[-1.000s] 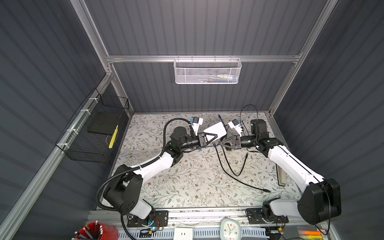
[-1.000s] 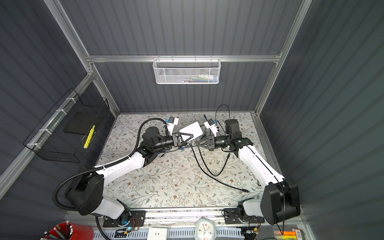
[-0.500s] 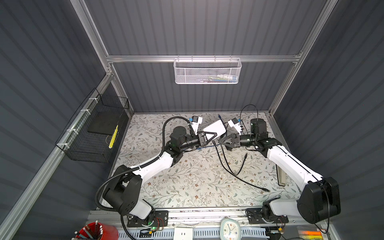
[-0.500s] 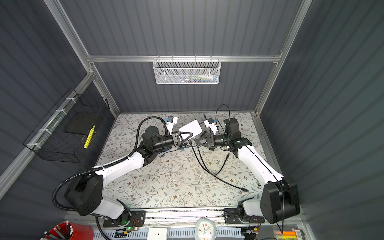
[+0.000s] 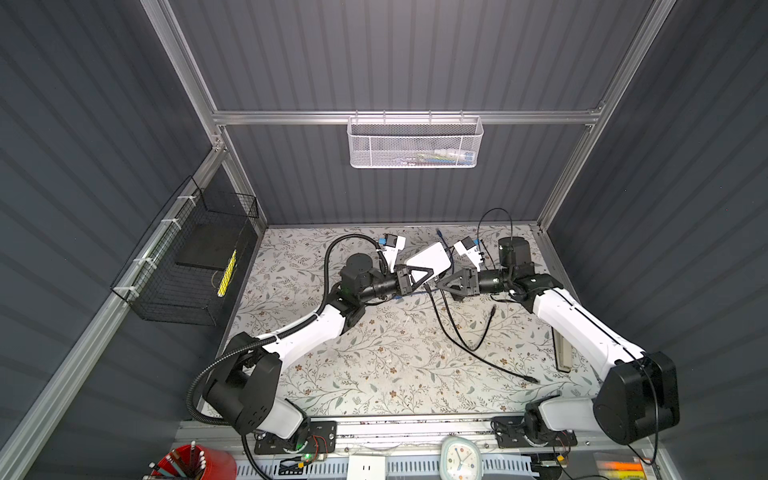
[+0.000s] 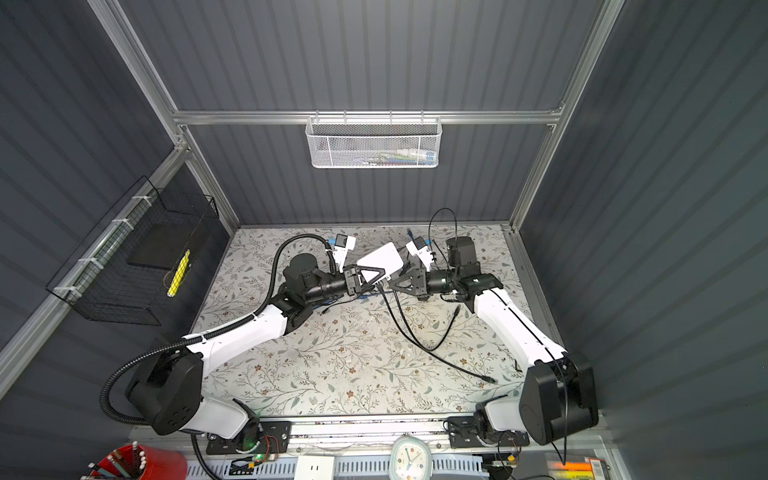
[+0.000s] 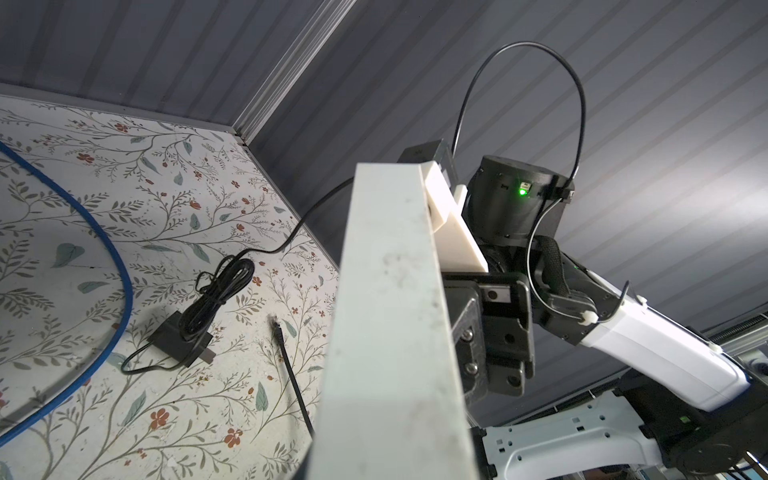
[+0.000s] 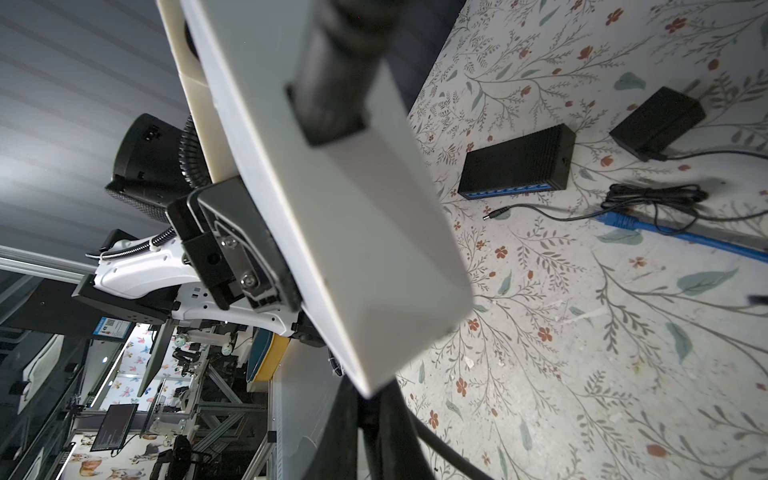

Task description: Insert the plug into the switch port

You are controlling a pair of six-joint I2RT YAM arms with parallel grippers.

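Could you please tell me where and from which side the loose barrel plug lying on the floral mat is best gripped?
Grip the barrel plug on its black sleeve just behind the metal tip, coming down from above with the jaws across its length. It lies flat on the mat, clear on both sides; the sleeve is probably its stiffest part.

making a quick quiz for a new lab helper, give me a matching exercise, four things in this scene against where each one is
Things
1. white box
2. black cable
3. white mesh basket
4. red cup

Places
a. hangs from the tip of the right gripper down onto the flowered table
b. at the front edge, with pencils in it
c. held up off the table in the left gripper
d. hung on the back wall

Pairs: 1-c, 2-a, 3-d, 4-b
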